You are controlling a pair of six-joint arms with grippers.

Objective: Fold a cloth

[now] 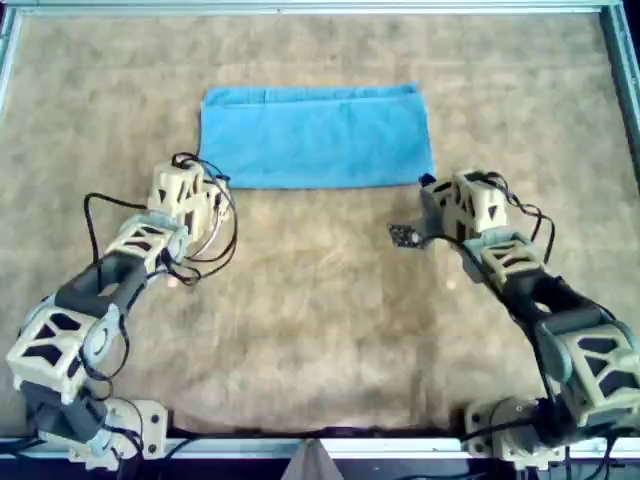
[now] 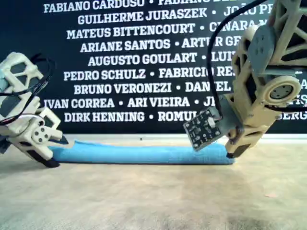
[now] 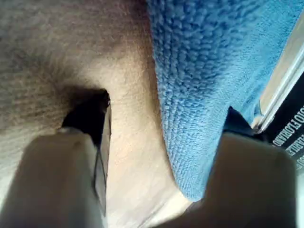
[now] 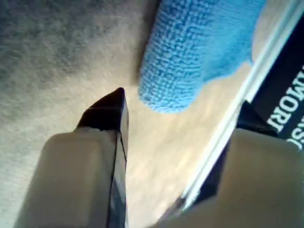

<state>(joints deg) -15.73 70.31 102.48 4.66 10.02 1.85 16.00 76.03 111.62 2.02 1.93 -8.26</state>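
Now the cloth [image 1: 316, 136] lies folded in half on the counter [image 1: 320, 330]; both tools, first [image 3: 161, 142] and second [image 4: 175, 137], spread empty beside its near corners, should pinch them squarely.

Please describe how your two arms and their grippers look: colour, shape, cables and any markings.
Both arms are beige plastic with open lattice shells and dark grey joint sections. Loose black cables loop along them. A small dark circuit board hangs beside one wrist. The fingers are beige with black pointed tips. I see no markings.
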